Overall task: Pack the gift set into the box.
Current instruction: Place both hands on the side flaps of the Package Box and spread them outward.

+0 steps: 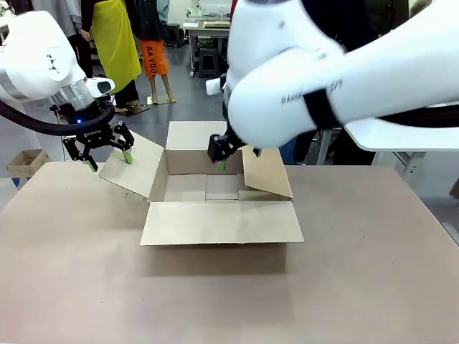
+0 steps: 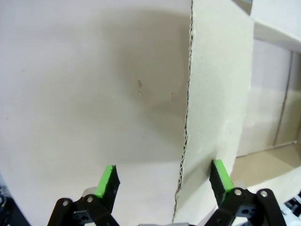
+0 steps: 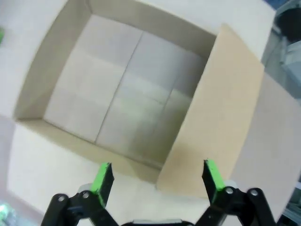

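table (image 1: 215, 301) nearest us | box (image 1: 222, 223) mid-table, three flaps folded out, right one leaning inward, we see its cardboard floor | left gripper (image 1: 110, 162) fingers apart, straddling left flap's outer edge, contact we can't tell | right gripper (image 1: 222, 162) fingers apart, above box's far side beside right flap

The box (image 1: 190, 163) lies open above — its right flap (image 1: 269, 172) perhaps overhanging.

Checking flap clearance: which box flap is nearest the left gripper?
The left flap, slanting outward; its edge runs between the left gripper's open fingers.
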`<state>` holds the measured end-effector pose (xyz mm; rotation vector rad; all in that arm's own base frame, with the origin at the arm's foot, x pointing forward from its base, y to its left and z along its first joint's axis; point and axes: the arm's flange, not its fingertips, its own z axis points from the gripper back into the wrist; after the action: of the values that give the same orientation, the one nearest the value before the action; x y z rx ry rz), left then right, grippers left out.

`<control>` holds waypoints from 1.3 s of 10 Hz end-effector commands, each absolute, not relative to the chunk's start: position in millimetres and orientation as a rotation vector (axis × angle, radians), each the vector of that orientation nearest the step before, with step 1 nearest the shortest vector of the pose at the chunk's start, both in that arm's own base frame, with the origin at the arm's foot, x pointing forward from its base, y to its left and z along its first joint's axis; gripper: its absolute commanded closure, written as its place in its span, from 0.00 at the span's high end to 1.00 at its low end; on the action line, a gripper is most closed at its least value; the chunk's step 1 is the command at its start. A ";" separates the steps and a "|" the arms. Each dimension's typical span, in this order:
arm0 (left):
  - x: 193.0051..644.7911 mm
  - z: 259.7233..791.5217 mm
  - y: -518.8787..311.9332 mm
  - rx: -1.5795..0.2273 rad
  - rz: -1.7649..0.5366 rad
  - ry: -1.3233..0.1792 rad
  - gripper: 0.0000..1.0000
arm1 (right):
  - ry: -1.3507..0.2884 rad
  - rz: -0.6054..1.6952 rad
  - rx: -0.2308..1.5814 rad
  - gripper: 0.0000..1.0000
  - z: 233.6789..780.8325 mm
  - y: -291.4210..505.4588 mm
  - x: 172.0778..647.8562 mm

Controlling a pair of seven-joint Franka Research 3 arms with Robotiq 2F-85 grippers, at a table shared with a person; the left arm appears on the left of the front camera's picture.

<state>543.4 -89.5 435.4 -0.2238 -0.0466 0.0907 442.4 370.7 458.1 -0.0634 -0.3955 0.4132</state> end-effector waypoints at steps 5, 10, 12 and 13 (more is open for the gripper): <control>543.1 437.1 -89.6 -0.211 0.101 -0.047 1.00 | -0.363 0.368 -0.204 1.00 428.7 376.4 455.6; 543.1 437.1 -89.6 -0.211 0.101 -0.047 1.00 | -0.299 0.140 -0.396 1.00 418.4 406.7 514.3; 543.1 437.1 -89.6 -0.211 0.101 -0.047 1.00 | -0.284 0.055 -0.468 1.00 404.2 406.6 535.0; 543.1 437.1 -89.6 -0.211 0.101 -0.047 1.00 | -0.287 0.015 -0.514 1.00 399.2 405.1 540.9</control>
<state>543.9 -89.5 434.5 -0.2237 -0.0452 0.0910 532.8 394.7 395.9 -0.4475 -0.2677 0.0826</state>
